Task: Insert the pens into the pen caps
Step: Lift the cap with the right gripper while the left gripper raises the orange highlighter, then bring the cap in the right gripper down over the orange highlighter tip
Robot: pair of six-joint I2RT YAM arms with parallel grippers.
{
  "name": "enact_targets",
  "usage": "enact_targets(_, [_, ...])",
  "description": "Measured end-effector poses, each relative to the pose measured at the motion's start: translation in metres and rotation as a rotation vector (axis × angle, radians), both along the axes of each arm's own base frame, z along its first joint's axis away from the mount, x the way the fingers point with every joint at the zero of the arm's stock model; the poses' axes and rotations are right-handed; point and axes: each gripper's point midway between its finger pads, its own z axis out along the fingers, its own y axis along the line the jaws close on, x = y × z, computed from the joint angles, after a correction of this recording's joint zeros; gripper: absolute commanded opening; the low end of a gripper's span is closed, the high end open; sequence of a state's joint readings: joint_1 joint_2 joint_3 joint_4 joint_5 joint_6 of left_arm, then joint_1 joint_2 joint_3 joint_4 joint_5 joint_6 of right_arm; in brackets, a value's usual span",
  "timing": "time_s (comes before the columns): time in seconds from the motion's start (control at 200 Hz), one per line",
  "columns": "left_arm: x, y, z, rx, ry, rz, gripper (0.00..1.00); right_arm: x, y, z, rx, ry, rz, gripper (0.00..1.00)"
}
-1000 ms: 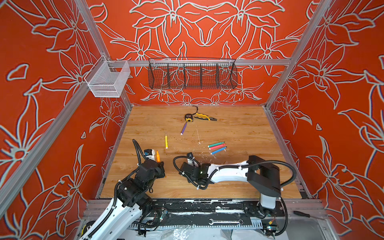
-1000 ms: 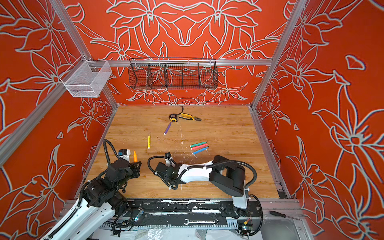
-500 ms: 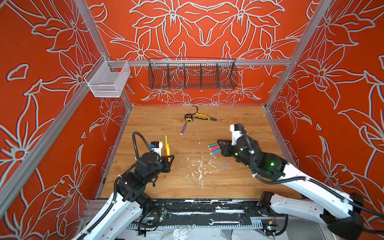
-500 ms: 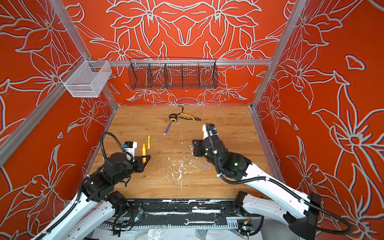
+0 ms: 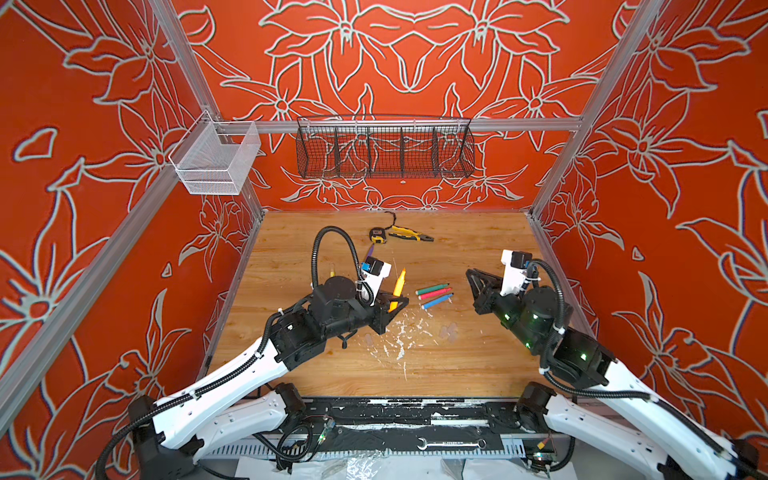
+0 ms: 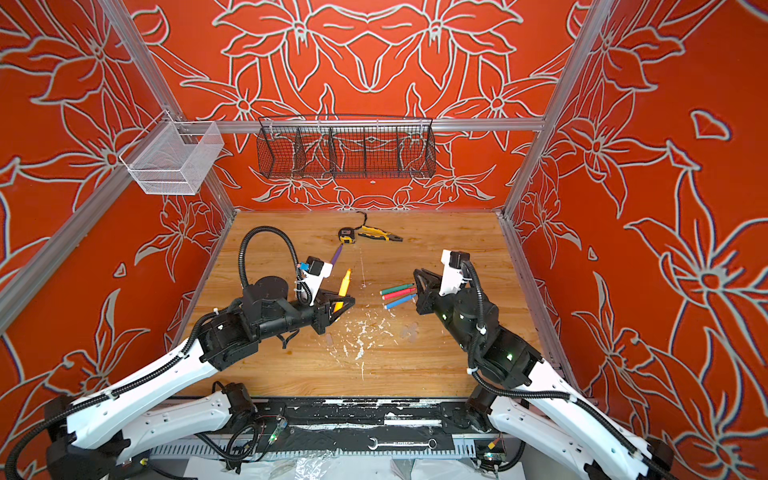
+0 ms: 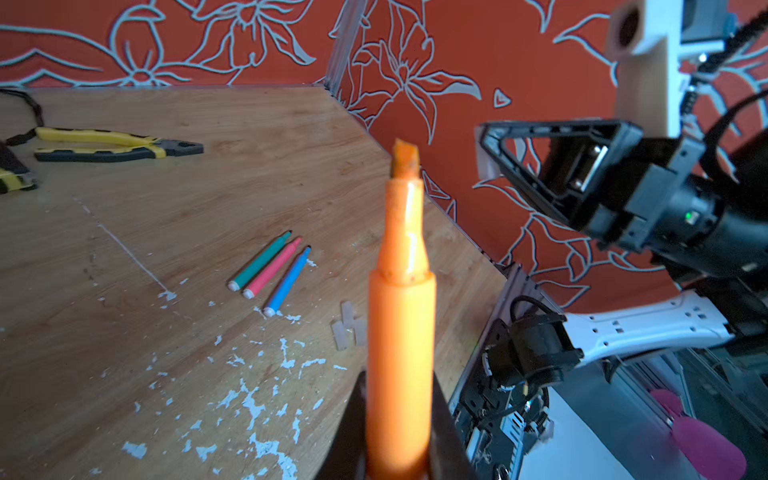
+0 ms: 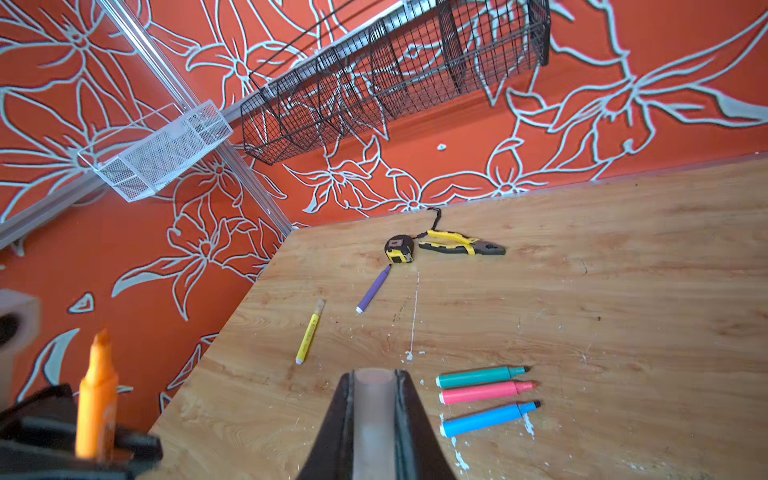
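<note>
Reaches low from the left, left gripper [image 5: 394, 305] pinching an orange pen [image 5: 399, 284] upright, nib bare. Between both claws, flat: green, pink, blue pens [image 5: 434, 294] side by side. Angles in from the right, right gripper [image 8: 374, 374] clamped on a clear, open-mouthed pen cap [image 8: 373, 415].

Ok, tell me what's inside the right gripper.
A clear cap, clamped in the shut right gripper. The fingers cover the cap's sides, its base is out of view, and its inside cannot be made out.
</note>
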State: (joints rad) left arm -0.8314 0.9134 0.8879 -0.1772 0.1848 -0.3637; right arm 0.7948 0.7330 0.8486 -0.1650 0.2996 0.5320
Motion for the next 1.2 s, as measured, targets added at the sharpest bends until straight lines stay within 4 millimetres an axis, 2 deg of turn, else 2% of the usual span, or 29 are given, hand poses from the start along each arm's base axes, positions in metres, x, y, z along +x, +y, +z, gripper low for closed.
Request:
enact_targets(0.105, [-0.007, 0.000, 0.019, -0.048, -0.059, -0.034, 0.00, 0.009, 0.019, 0.044, 0.091, -0.051, 0.040, 0.00])
enact_targets(0.22, [-0.015, 0.004, 0.038, -0.083, -0.133, -0.058, 0.00, 0.003, 0.033, 0.090, 0.206, -0.120, 0.123, 0.00])
enact_targets(0.45, [-0.023, 0.015, 0.061, -0.090, -0.245, -0.062, 0.00, -0.018, 0.023, 0.127, 0.351, -0.167, 0.175, 0.00])
enact_targets(0.555, [-0.030, 0.023, 0.072, -0.109, -0.290, -0.062, 0.00, -0.021, 0.028, 0.140, 0.420, -0.185, 0.217, 0.00])
enact_targets(0.616, [-0.031, 0.025, 0.076, -0.104, -0.301, -0.056, 0.00, -0.020, 0.036, 0.145, 0.445, -0.189, 0.251, 0.00])
enact_targets(0.701, [-0.029, 0.027, 0.085, -0.099, -0.319, -0.043, 0.00, -0.013, 0.054, 0.141, 0.458, -0.159, 0.294, 0.00])
enact_targets(0.816, [-0.024, 0.024, 0.094, -0.091, -0.335, -0.034, 0.00, 0.000, 0.081, 0.118, 0.443, -0.074, 0.343, 0.00])
enact_targets(0.886, [-0.021, 0.021, 0.092, -0.082, -0.328, -0.036, 0.00, 0.003, 0.092, 0.107, 0.439, -0.030, 0.370, 0.00])
enact_targets(0.966, [-0.017, 0.015, 0.085, -0.065, -0.308, -0.043, 0.00, -0.001, 0.095, 0.109, 0.459, -0.020, 0.399, 0.00])
enact_targets(1.196, [-0.014, 0.000, 0.068, -0.044, -0.250, -0.087, 0.00, -0.024, 0.087, 0.139, 0.522, -0.099, 0.472, 0.00])
